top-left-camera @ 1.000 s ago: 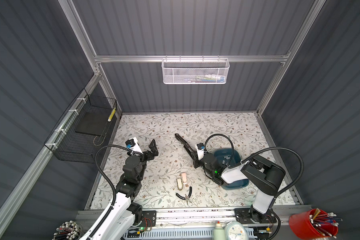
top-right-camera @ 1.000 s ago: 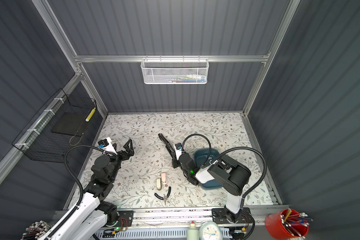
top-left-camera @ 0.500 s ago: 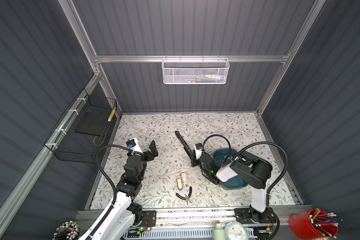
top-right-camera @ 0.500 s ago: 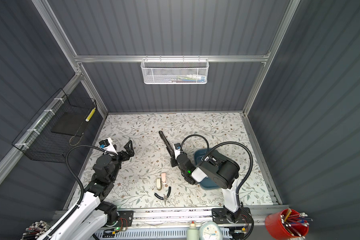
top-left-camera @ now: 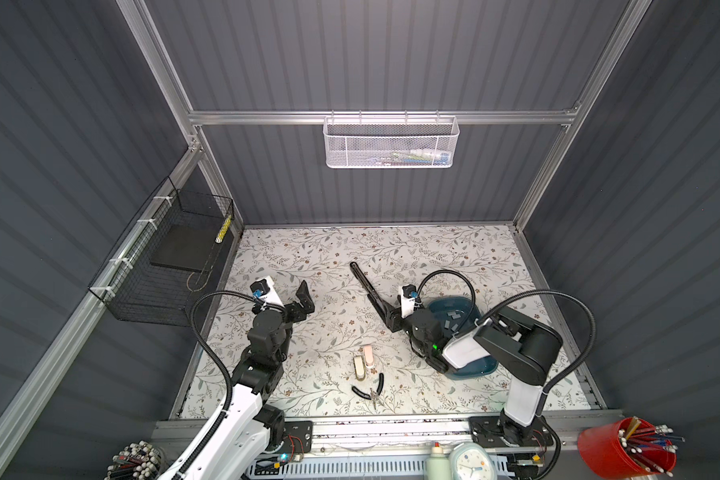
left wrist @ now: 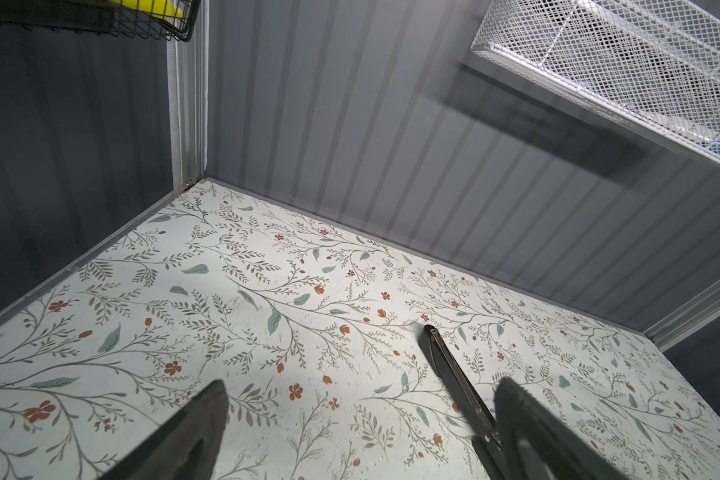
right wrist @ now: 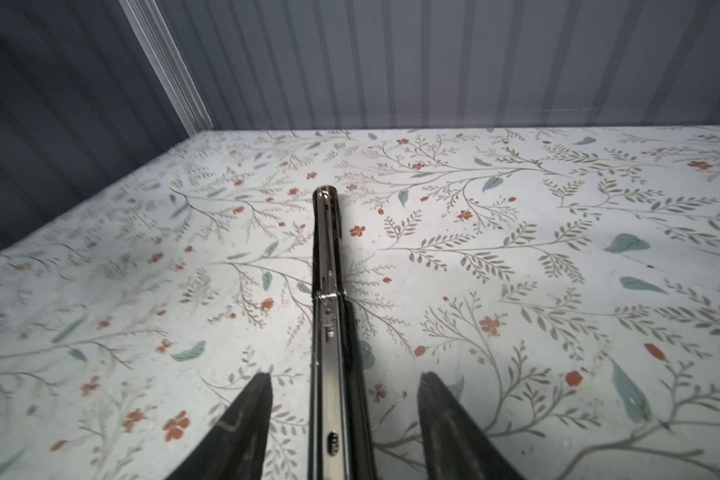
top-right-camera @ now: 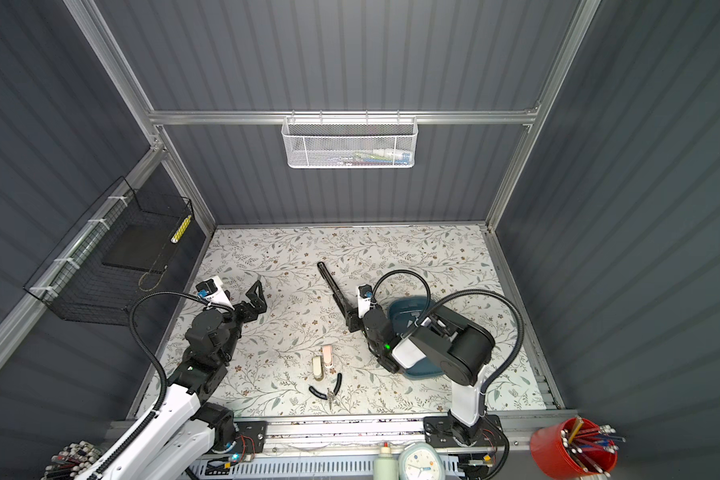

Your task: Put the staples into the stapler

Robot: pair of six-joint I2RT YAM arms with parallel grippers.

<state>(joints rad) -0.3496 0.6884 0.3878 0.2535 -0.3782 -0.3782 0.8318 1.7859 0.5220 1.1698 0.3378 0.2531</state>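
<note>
Plainly spread, the right gripper [right wrist: 345,375] straddles the black stapler [right wrist: 327,249] without touching; the left gripper [left wrist: 361,383] gapes wide

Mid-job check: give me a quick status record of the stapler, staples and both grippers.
stapler: black, opened out flat on the table, metal channel up
staples: grey strips in the blue tray, partly hidden
right gripper: open, fingers either side of the stapler's end, not touching it
left gripper: open, empty, above bare table
loaded: cannot tell
clutter: pliers near the front edge
</note>
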